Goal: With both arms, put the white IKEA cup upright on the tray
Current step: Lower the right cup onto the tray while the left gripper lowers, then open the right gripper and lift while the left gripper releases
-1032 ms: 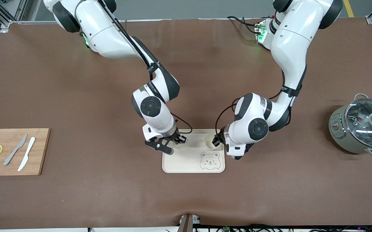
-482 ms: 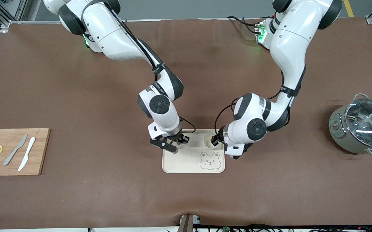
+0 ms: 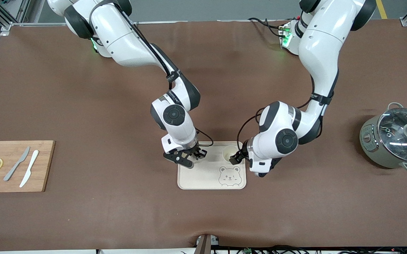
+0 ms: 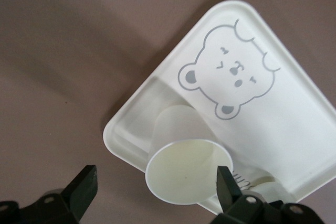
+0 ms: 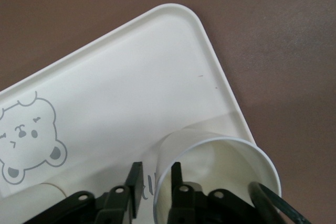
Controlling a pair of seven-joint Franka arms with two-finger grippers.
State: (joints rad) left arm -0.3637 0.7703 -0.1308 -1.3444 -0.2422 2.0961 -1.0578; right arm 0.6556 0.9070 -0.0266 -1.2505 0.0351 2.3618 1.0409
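Cups (image 4: pixel 185 169) (image 5: pixel 218 179) — two upright on tray (image 3: pixel 203 180).

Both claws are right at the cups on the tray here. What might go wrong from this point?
1. The right claw is open, but one finger sits inside the second cup's rim. Pulling away sideways would likely tip it, and it stands by the edge of the tray.
2. The left claw is open around the cup, with one finger close against its rim. A crooked lift may snag it.
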